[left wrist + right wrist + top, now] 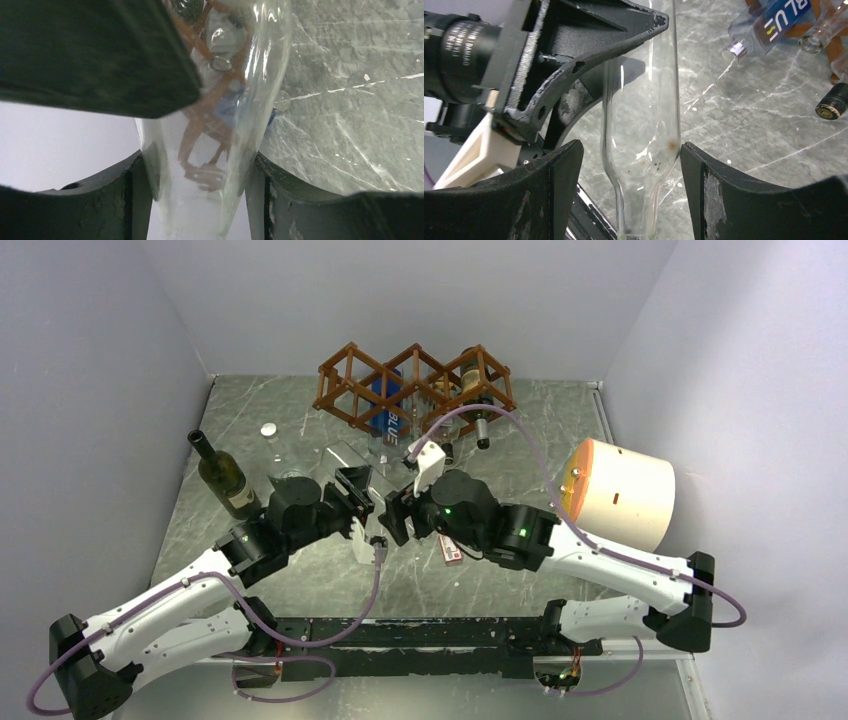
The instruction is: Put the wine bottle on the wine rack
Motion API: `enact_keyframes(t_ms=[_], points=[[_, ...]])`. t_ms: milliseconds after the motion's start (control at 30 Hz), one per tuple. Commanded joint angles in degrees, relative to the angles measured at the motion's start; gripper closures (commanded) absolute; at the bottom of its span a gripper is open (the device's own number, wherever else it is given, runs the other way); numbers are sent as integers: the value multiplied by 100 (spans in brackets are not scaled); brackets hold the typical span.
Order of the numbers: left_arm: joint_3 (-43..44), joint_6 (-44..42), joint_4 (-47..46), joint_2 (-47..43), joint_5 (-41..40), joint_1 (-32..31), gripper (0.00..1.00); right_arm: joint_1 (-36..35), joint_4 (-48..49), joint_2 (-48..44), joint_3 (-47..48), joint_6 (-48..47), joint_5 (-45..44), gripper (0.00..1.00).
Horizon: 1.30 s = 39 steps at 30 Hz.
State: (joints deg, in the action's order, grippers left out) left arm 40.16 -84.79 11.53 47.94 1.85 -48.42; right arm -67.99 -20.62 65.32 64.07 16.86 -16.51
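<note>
Our left pincer (197,200) grips the clear wine bottle (641,130) above the bench; our right pincer (630,170) stands open around it, slightly loose.

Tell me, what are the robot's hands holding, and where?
The left hand pinches a clear glass bottle by its wide body. The right hand sits open around the bottle's shoulder, a gap on one side, so it isn't gripping.
</note>
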Motion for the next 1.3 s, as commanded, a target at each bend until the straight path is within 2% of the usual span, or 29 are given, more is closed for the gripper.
enact_keyframes(t_ms=[0, 267, 400, 533, 667, 767, 833, 900, 1033, 1067, 1100, 1267], points=[[-4, -187, -564, -142, 260, -5, 92, -13, 104, 241, -56, 98, 98, 25], [-14, -215, -552, -187, 305, -6, 91, 4, 258, 478, -75, 46, 270, 32], [-82, -258, -639, -256, 345, -9, 90, 51, 236, 609, -62, 117, 239, 26], [-104, -240, -668, -294, 336, -7, 90, 159, 236, 740, -57, 252, 331, 27], [-164, -299, -748, -356, 282, -6, 86, 380, 277, 833, -37, 453, 700, 42], [-147, -243, -688, -395, 314, -3, 83, 461, 385, 805, -83, 506, 797, 68], [-159, -220, -695, -400, 314, -5, 76, 484, 404, 782, -87, 504, 771, 86], [-185, -182, -729, -406, 297, -3, 63, 485, 418, 714, -84, 519, 623, 99], [-107, -8, -556, -378, 270, -2, 44, 489, 495, 526, -112, 584, 149, 100], [-50, 68, -424, -366, 264, -1, 17, 499, 500, 472, -125, 639, -3, 100], [8, 155, -307, -329, 263, 0, 2, 499, 510, 419, -131, 679, -161, 100], [247, 725, 107, -311, 466, 0, 5, 593, 555, 115, -197, 944, -831, 100]])
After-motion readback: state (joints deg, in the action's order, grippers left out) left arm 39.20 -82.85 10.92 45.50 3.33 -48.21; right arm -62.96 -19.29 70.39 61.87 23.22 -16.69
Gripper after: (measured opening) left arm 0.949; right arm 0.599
